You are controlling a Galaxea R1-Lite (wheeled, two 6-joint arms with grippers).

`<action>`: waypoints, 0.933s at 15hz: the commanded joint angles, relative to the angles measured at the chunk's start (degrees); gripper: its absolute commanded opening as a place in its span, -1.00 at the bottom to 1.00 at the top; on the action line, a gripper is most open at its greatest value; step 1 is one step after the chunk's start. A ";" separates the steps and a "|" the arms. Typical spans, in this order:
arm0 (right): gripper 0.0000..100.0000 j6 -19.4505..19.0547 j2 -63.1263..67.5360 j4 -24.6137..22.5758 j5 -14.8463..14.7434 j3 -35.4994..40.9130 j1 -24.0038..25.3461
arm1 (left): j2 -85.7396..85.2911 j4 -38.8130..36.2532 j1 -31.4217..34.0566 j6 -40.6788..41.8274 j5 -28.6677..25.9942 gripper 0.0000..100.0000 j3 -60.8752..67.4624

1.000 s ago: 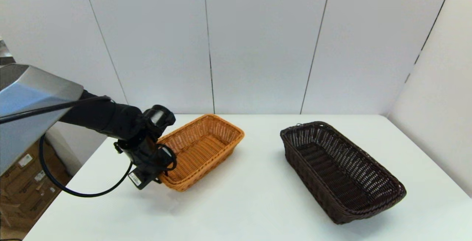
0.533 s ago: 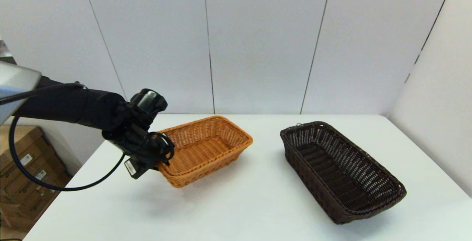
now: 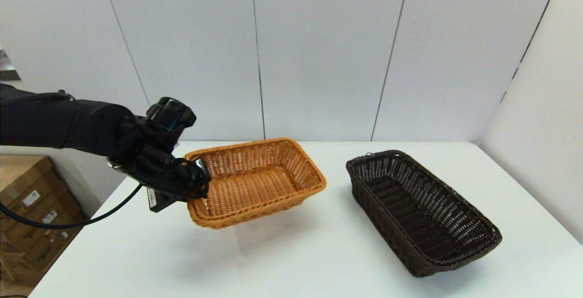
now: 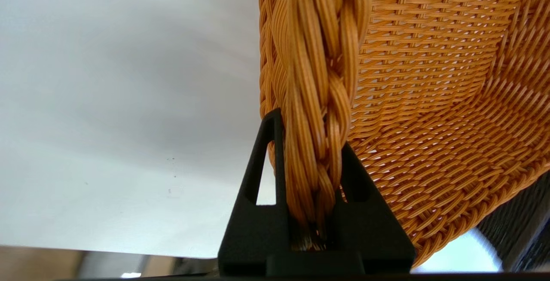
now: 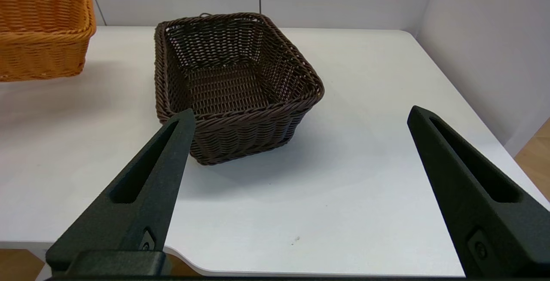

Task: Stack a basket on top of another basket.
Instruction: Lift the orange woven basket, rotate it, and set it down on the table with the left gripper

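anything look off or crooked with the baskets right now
The orange-tan basket hangs tilted off the table, held by one rim only in the left gripper. The dark brown basket sits flat, undisturbed.

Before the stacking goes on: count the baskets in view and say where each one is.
2. The orange basket hangs above the table on its left side, its rim clamped in the left gripper. The dark basket sits on the table to the right. None appears hidden.
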 commanded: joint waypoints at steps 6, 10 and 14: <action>1.00 -0.02 -0.09 -0.01 0.02 0.00 0.00 | -0.09 0.82 -0.15 20.77 -10.13 -1.00 -0.04; 1.00 -0.02 -0.09 -0.01 0.02 0.00 0.00 | 3.69 0.29 -0.24 20.24 -10.83 -1.00 -1.71; 1.00 -0.02 -0.09 -0.01 0.02 0.00 0.00 | 7.73 0.11 -0.67 17.34 -12.85 -1.00 -6.28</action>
